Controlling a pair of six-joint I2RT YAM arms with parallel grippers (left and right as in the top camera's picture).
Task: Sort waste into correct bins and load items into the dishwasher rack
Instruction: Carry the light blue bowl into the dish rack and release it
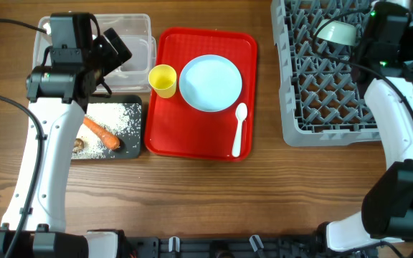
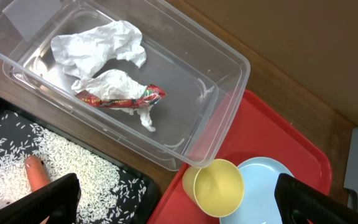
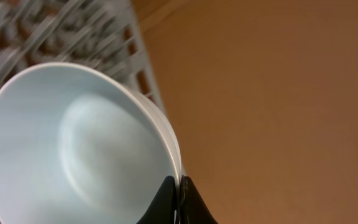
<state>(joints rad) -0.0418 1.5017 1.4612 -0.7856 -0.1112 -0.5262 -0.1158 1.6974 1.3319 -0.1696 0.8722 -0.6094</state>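
Observation:
My left gripper [image 1: 115, 47] [image 2: 182, 202] is open and empty, hanging over the near edge of the clear tub [image 1: 140, 29] [image 2: 225, 81]. The tub holds the crumpled white napkin [image 2: 98, 46] and the red wrapper [image 2: 120, 96]. The black tray [image 1: 131, 147] [image 2: 135, 186] holds rice [image 1: 117, 118] [image 2: 61, 158], the carrot piece [image 1: 101, 133] [image 2: 37, 174] and a brown scrap [image 1: 78, 145]. My right gripper [image 1: 357, 39] [image 3: 178, 186] is shut on the rim of the pale green bowl [image 1: 337, 32] [image 3: 73, 155], above the far part of the grey rack [image 1: 328, 93] [image 3: 73, 37]. No pale blue bowl is in view.
The red serving tray [image 1: 171, 136] [image 2: 266, 124] sits between the bins and the rack. It carries the yellow cup [image 1: 163, 80] [image 2: 219, 186], the pale blue plate [image 1: 211, 83] [image 2: 266, 180] and the white spoon [image 1: 239, 129]. Bare wood lies in front.

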